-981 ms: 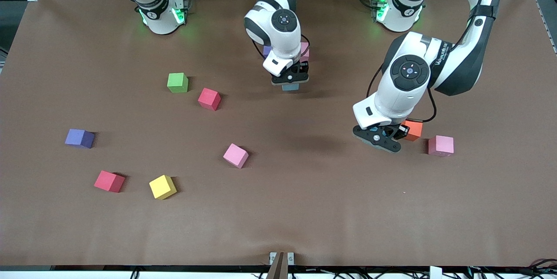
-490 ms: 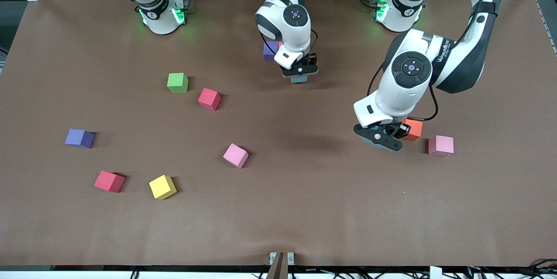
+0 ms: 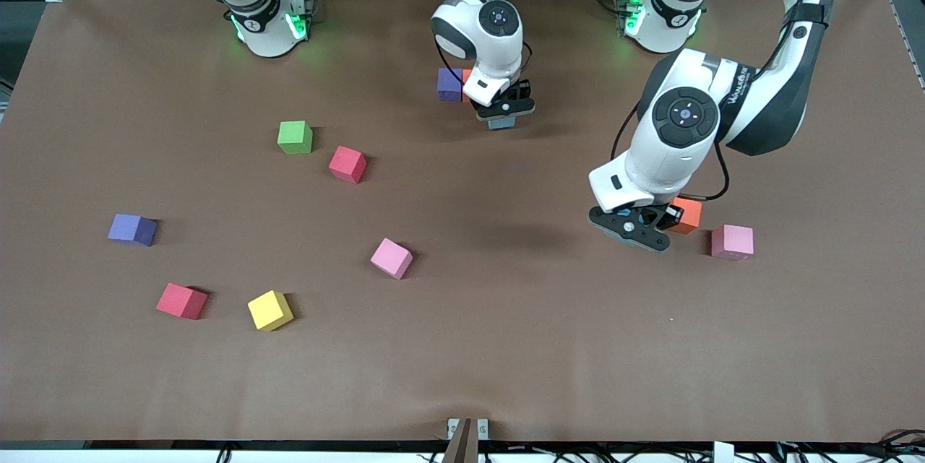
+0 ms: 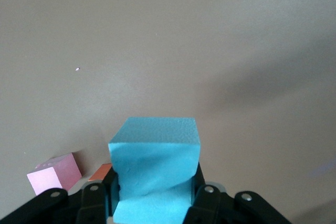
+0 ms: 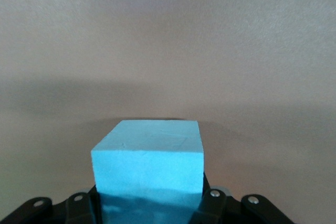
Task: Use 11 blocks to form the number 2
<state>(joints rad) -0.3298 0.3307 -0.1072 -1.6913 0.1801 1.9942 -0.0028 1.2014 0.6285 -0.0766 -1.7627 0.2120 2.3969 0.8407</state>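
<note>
Moved right gripper (image 3: 504,115), clamped on light blue cube (image 5: 148,162), beside purple cube (image 3: 449,84); could clip it on descent; left gripper (image 3: 627,230) holding another.

Right arm reaches out from its base, wrist bent down, right gripper (image 3: 504,115) clamped on a light blue block (image 5: 148,166). Left arm folded at the elbow, left gripper (image 3: 627,230) raised, pinching another light blue block (image 4: 155,169) hard enough to dent it.

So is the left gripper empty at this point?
No, the left wrist view shows the left gripper shut on a light blue cube between its fingers.
</note>
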